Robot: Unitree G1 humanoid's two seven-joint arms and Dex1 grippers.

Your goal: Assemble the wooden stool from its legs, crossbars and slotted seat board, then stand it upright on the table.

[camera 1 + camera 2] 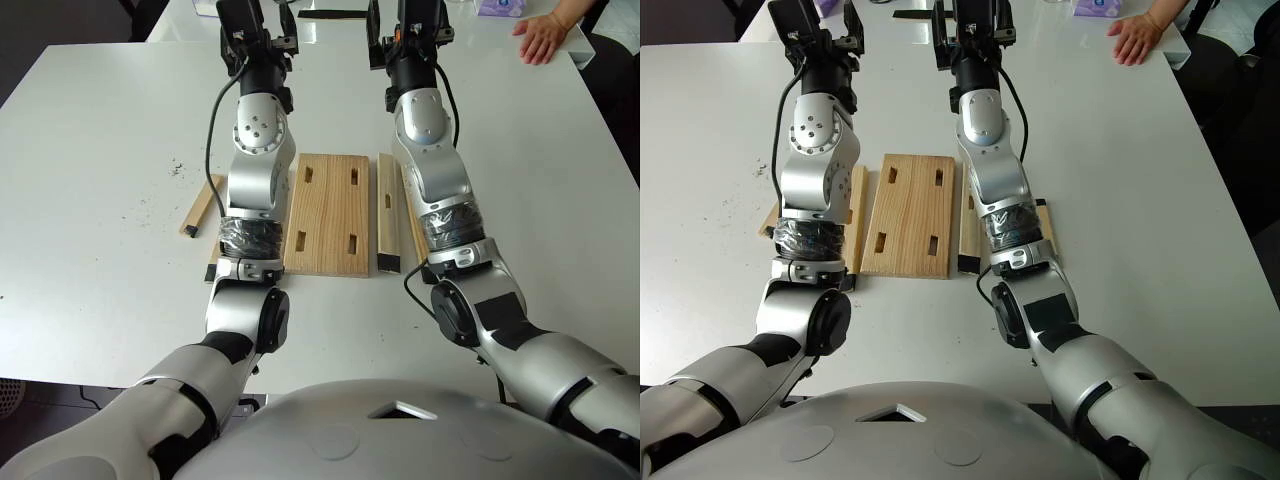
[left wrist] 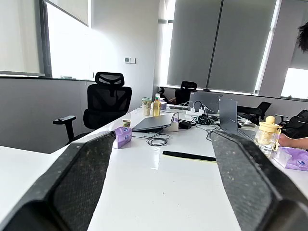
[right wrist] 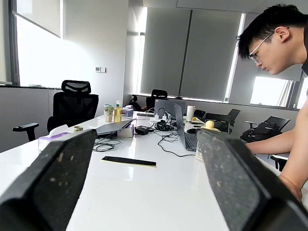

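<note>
Flanking the seat board [image 1: 327,215], leg pieces [image 1: 388,215] lie half-hidden under both arms [image 1: 255,190].

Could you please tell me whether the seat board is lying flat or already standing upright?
Lying flat: the seat board rests on the table, its four empty slots facing up.

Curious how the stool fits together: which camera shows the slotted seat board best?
The right eye view: the seat board lies flat, all four slots uncovered. The left eye view has the left arm slightly overlapping its edge. Wrist cameras face across the room.
</note>
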